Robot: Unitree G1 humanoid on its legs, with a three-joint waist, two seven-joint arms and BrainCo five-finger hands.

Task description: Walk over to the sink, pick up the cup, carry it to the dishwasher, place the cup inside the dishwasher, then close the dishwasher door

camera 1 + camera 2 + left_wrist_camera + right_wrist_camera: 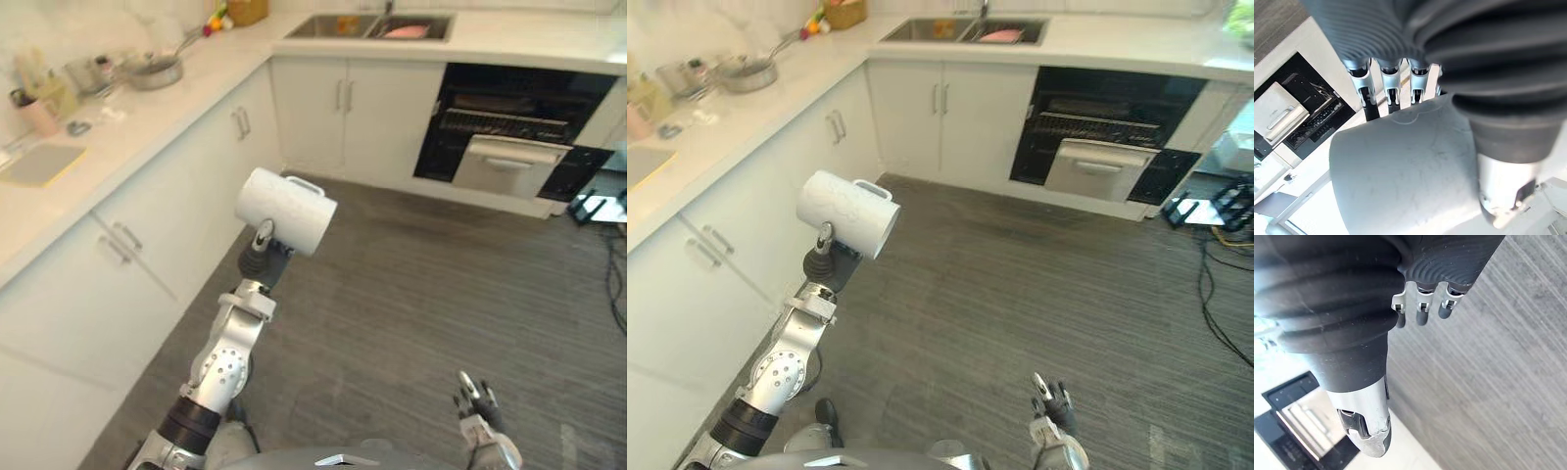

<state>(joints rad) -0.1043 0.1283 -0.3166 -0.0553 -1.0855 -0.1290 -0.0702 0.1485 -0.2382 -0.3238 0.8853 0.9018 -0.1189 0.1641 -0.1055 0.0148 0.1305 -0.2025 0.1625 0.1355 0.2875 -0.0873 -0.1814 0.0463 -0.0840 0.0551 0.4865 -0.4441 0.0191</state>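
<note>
White and tipped on its side, the cup [286, 211] sits in the robot's left hand [260, 250], raised over the grey wood-grain floor [421, 294], just in front of the white corner cabinets [186, 186]. Its handle points away from the robot, towards the far wall. In the left wrist view the fingers [1365, 93] curl round the cup's wall with the thumb on the other side, so the left hand is gripping it. The right hand [477, 401] hangs low near the robot's body with its fingers loose and holding nothing.

Against the far wall the dishwasher [509, 127] stands open, its dark inside and racks showing, with a white front panel jutting out below them. The sink [367, 26] lies in the pale surface [147, 127] to its left, well apart from the cup. A pan [157, 70] rests on the left run of that surface.
</note>
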